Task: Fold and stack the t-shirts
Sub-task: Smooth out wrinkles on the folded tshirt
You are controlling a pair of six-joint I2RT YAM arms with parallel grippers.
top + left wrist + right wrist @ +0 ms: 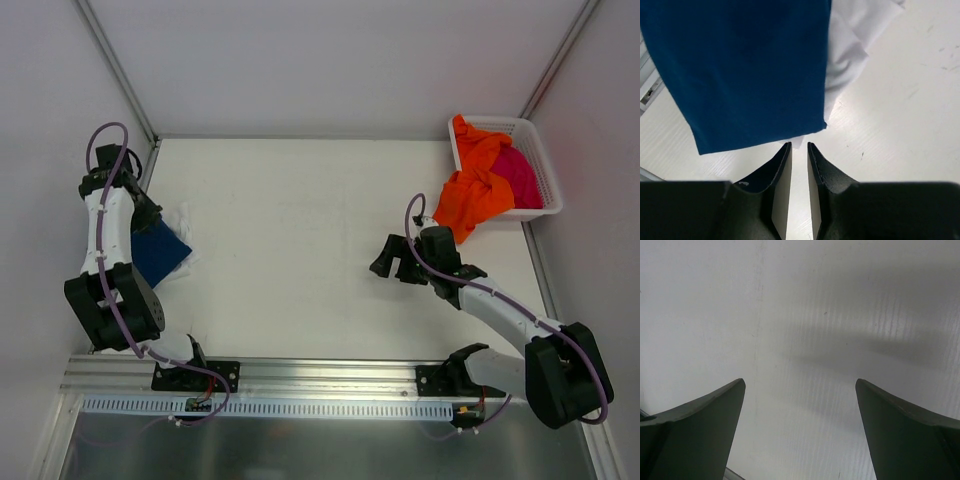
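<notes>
A folded navy blue t-shirt point(160, 255) lies at the table's left edge on top of a white t-shirt point(180, 222), whose edge sticks out beyond it. In the left wrist view the navy t-shirt point(750, 70) fills the upper left, with the white t-shirt point(850, 55) beside it. My left gripper point(799, 145) hangs just short of the navy hem, its jaws a narrow gap apart and empty. An orange t-shirt point(478, 190) spills over the basket's front, and a magenta t-shirt point(520, 172) lies inside. My right gripper point(393, 270) is wide open over bare table point(800, 315).
The white lattice basket point(500, 121) stands at the table's far right corner. White walls close in the table point(300, 230) on the left, back and right. A metal rail point(320, 375) with both arm bases runs along the near edge.
</notes>
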